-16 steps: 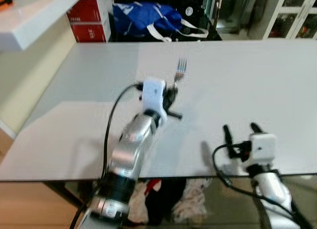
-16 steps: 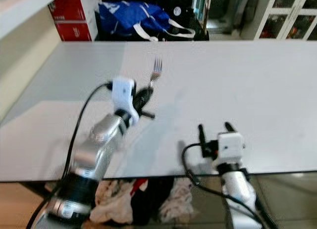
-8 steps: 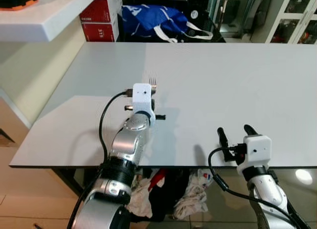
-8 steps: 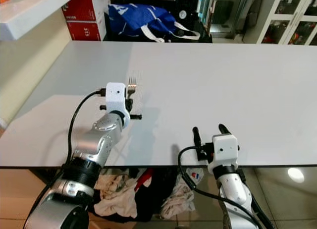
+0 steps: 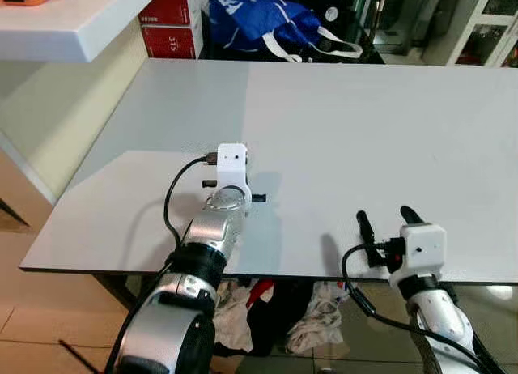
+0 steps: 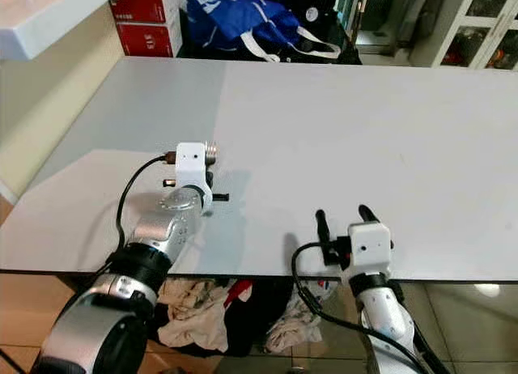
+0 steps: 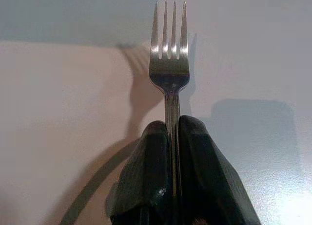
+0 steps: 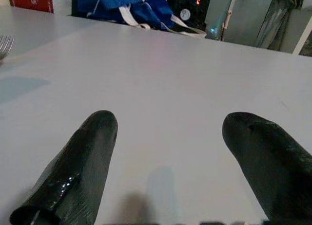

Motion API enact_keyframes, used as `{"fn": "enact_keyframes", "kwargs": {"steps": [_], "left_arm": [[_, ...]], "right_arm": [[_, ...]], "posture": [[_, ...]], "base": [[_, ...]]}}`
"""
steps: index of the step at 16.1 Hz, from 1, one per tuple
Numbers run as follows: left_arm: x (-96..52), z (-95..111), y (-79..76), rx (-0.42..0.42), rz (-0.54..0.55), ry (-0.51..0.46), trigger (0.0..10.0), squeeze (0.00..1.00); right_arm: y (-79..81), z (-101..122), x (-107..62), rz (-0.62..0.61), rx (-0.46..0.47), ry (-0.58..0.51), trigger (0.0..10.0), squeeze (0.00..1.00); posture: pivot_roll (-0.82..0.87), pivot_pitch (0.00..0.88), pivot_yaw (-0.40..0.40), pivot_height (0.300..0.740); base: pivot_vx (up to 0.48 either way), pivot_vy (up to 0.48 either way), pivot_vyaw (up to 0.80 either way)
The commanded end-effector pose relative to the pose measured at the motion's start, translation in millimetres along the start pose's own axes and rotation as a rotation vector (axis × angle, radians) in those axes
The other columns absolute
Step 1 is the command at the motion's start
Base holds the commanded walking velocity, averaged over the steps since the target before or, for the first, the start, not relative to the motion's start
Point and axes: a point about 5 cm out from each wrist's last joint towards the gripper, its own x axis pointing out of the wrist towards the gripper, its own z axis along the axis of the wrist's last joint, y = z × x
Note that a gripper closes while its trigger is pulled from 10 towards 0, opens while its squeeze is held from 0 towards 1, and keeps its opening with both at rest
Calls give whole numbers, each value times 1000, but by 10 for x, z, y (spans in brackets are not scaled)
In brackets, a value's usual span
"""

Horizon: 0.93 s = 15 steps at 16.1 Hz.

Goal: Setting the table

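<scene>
One silver metal fork [image 7: 168, 64] is pinched by its handle in the left gripper [image 7: 170, 137] at the frame's left-centre over the white table [image 5: 364, 123], apparently awaiting lowering and release, while the right gripper [image 8: 168, 137] rests spread, empty, lower right.

A blue bag [image 5: 263, 22] and red boxes [image 5: 172, 27] sit beyond the table's far edge.
</scene>
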Motion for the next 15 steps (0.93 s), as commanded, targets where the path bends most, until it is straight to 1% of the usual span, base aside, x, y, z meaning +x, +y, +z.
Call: {"fn": "enact_keyframes", "kwargs": {"steps": [1,3,6,7,8,9,10,11,15], "left_arm": [[15,35,-39,0,-26,-10,0,0],[30,-35,-63,23,-49,8,0,0],[41,-66,-84,16,-60,28,0,0],[47,-72,-86,16,-56,33,10000,0],[49,-76,-86,15,-52,37,10000,0],[51,-81,-79,17,-48,37,10000,169],[54,-82,-74,18,-45,38,10000,965],[56,-82,-74,16,-45,39,10000,1000],[55,-92,-83,9,-42,48,10000,1000]], "right_arm": [[-29,41,-6,-4,-16,-7,10000,0],[-46,43,-25,-7,-21,-2,10000,0],[-66,48,-42,-14,-24,2,10000,0],[-58,47,-51,-14,-24,3,10000,0],[-55,46,-54,-13,-23,4,10000,0],[-44,45,-61,-11,-22,5,10000,0],[-43,45,-62,-11,-21,7,10000,0],[-38,45,-63,-10,-21,8,10000,0],[-21,38,-55,-5,-18,11,10000,0]], "posture": [[-215,9,29,727],[-217,10,29,727],[-226,12,32,727],[-225,13,33,727],[-225,13,33,727],[-222,15,33,727],[-222,15,33,727],[-220,16,33,727],[-214,12,33,727]], "base": [[0,0,0],[0,0,0],[0,0,0],[0,0,0],[0,0,0],[0,0,0],[0,0,0],[0,0,0],[0,0,0]]}}
